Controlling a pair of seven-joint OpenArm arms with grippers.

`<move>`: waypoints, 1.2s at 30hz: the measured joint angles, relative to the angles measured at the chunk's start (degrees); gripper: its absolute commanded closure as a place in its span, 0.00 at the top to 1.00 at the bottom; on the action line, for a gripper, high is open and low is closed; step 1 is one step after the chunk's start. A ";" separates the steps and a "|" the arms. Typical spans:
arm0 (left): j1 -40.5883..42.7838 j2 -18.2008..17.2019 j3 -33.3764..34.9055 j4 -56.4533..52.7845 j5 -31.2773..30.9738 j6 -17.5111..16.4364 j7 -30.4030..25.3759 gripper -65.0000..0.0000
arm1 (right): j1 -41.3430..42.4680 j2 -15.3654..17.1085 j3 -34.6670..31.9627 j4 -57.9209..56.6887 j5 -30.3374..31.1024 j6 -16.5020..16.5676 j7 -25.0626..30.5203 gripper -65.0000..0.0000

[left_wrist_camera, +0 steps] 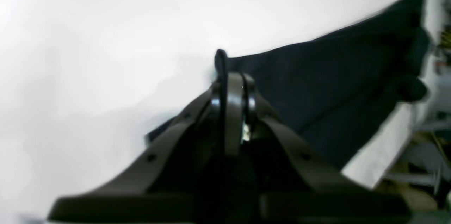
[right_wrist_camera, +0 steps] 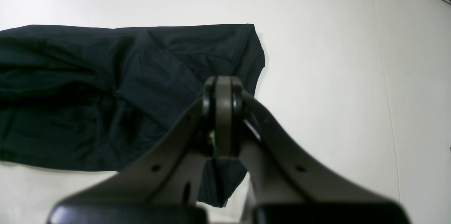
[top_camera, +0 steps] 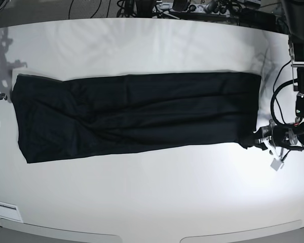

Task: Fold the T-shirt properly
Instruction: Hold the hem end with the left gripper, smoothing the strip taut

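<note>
T-shirt lies flat on the white counter, folded into a long dark band running left to right across the middle in the base view. Its left end sits near the counter's left edge, its right end near the right side.

Left gripper is at the band's near right corner in the base view. Its jaws are pressed together, and in the left wrist view a dark loop of fabric sticks up at the fingertips, so it looks like it's pinching the T-shirt edge. That view is blurred, so the exact fold caught can't be made out.

Right gripper has its jaws pressed together too. In the right wrist view it sits over a corner of the T-shirt, and a bit of dark cloth shows under the gripper body. Whether cloth is actually caught between the jaws can't be told. In the base view only a dark part of that arm shows at the far left edge, just beside the band's left end.

Cables hang at the right edge beside the left arm.
</note>
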 measured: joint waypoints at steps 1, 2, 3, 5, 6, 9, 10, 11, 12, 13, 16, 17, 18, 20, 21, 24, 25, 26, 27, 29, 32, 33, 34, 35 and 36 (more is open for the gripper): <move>-0.07 0.02 0.00 0.02 -1.60 -0.90 0.48 0.00 | 0.00 0.00 0.00 0.00 0.00 0.02 0.00 0.00; -0.15 0.11 0.00 0.04 -3.37 -2.14 1.42 0.00 | 0.00 0.00 0.00 0.00 0.00 0.02 0.00 0.00; -0.20 0.13 0.00 0.09 -5.46 -3.54 2.78 0.00 | 0.00 0.00 0.00 0.00 0.00 0.00 0.00 0.00; -0.20 0.11 0.00 0.11 -9.33 -5.57 4.66 0.00 | -0.02 0.00 0.00 0.00 0.00 0.00 0.00 0.00; -0.31 0.11 0.00 0.11 -10.60 -7.23 6.21 0.00 | -0.02 0.00 0.00 0.00 0.00 0.00 0.00 0.00; -0.44 0.09 0.00 0.11 -10.47 -7.50 9.81 0.00 | 0.00 0.00 0.00 0.00 0.17 0.02 0.00 0.00; -0.39 0.09 0.00 0.11 -10.47 -7.50 10.64 0.00 | 0.00 0.00 0.00 0.00 0.22 0.04 0.00 0.00; -0.33 0.09 0.00 0.11 -10.47 -7.50 11.23 0.00 | 0.00 0.00 0.00 0.00 0.24 0.02 0.00 0.00; -0.33 0.11 0.00 0.11 -10.47 -7.50 11.63 0.00 | 0.00 0.00 0.00 0.00 0.22 0.02 0.00 0.00; -0.33 0.11 0.00 0.11 -10.47 -7.50 11.87 0.00 | 0.00 0.00 0.00 0.00 0.22 0.02 0.00 0.00; -0.33 0.09 0.00 0.11 -10.49 -7.50 11.85 0.00 | 0.00 0.00 0.00 0.00 0.22 0.02 0.00 0.00; -0.33 0.11 0.00 0.11 -10.47 -7.50 11.85 0.00 | 0.00 0.00 0.00 0.00 0.22 0.02 0.00 0.00; -0.33 0.11 0.00 0.11 -10.47 -7.50 11.87 0.00 | 0.00 0.00 0.00 0.00 0.24 0.02 0.00 0.00; -0.33 0.09 0.00 0.11 -10.47 -7.50 11.87 0.00 | 0.00 0.00 0.00 0.00 0.24 0.04 0.00 0.00; -0.33 0.09 0.00 0.11 -10.47 -7.50 11.87 0.00 | 0.00 0.00 0.00 0.00 0.22 0.44 0.00 0.00; -0.31 -0.37 0.00 0.48 -10.47 -7.50 11.98 0.00 | 0.00 0.00 0.00 0.00 0.22 1.77 0.00 0.00; -0.31 -0.85 0.00 0.85 -10.45 -7.50 12.09 0.00 | -0.02 0.00 0.00 0.00 0.24 1.77 0.00 0.00; -0.31 -1.42 0.00 1.40 -10.47 -7.52 12.07 0.00 | 0.00 -0.02 0.00 0.00 0.24 1.79 0.00 0.00; -0.33 -2.19 0.00 2.12 -10.45 -7.50 12.07 0.00 | -0.02 0.00 0.00 0.00 0.24 1.77 0.00 0.00; -0.33 -3.82 0.00 3.85 -10.47 -7.52 11.98 0.00 | -0.02 -0.02 0.00 0.00 0.24 1.77 0.02 0.00; -0.39 -5.53 0.00 6.64 -10.47 -7.63 12.07 0.00 | -0.02 0.00 0.00 0.00 0.24 1.79 0.02 0.00; -0.46 -5.75 0.00 7.30 -10.49 -7.65 12.07 0.00 | 0.00 -0.02 0.00 0.00 0.24 1.79 0.00 0.00; -0.48 -5.75 0.00 7.78 -10.49 -7.65 12.07 0.00 | -0.02 -0.02 0.00 0.00 0.24 1.79 0.00 0.00; -0.46 -5.68 0.00 8.07 -10.51 -7.65 12.07 0.00 | 0.00 0.00 0.00 0.00 0.26 1.79 0.00 0.00; -0.44 -5.57 0.00 8.09 -10.49 -7.65 12.02 0.00 | 0.00 0.00 0.00 0.00 0.24 1.81 0.00 0.00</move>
